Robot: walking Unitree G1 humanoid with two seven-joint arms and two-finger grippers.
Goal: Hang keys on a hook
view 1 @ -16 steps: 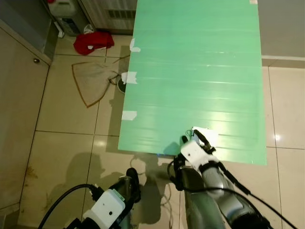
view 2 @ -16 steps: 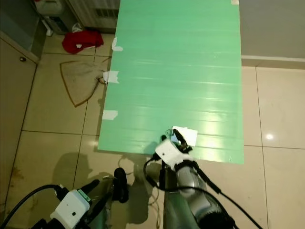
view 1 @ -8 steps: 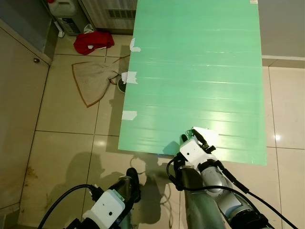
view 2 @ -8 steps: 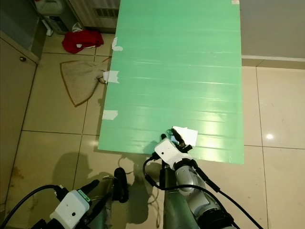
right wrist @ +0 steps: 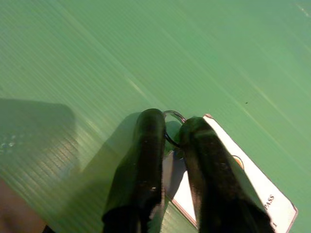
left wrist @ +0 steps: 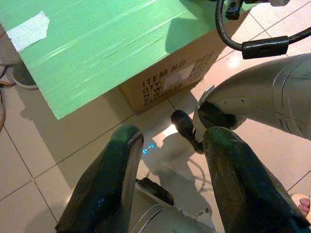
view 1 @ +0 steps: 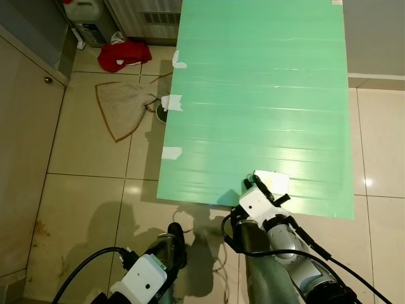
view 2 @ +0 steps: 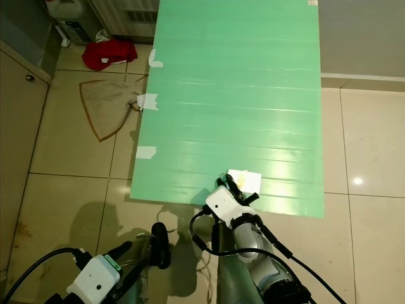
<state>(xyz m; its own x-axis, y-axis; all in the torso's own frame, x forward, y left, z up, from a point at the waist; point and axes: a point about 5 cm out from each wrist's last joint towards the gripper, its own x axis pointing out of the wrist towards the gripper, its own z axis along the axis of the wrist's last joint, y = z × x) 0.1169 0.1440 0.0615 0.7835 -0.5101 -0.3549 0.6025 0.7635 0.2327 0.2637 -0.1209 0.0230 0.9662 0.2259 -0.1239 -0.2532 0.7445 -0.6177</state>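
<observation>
**Keys pinched at the ring, near edge of green board**

Left eye view: right gripper (view 1: 264, 185) reaching over the near edge of the green board (view 1: 259, 95), fingertips down on a white card (view 1: 276, 181) lying flat there. Keys themselves too small to make out from here. Left gripper (view 1: 174, 239) high over the tiled floor (view 1: 88, 183), idle. Red cloth (view 1: 123, 55) on the floor well off to the left.

Right eye view: same scene, slightly shifted; card just beyond the black fingertips, near the board's front rim. No hook to be made out on the board.

Left wrist view: fingers (left wrist: 121, 165) spread wide with nothing between them, looking down past a cardboard box (left wrist: 170, 77) under the board.

Right wrist view: black fingers nearly closed, with a thin wire key ring (right wrist: 173, 116) caught at their tips; card attached below, resting on the board. Judged light and stiff, the ring thin, slick metal, likely to slip or swing; best held on the ring itself, leaving the loop free for a hook. Card probably dangling once lifted.
</observation>
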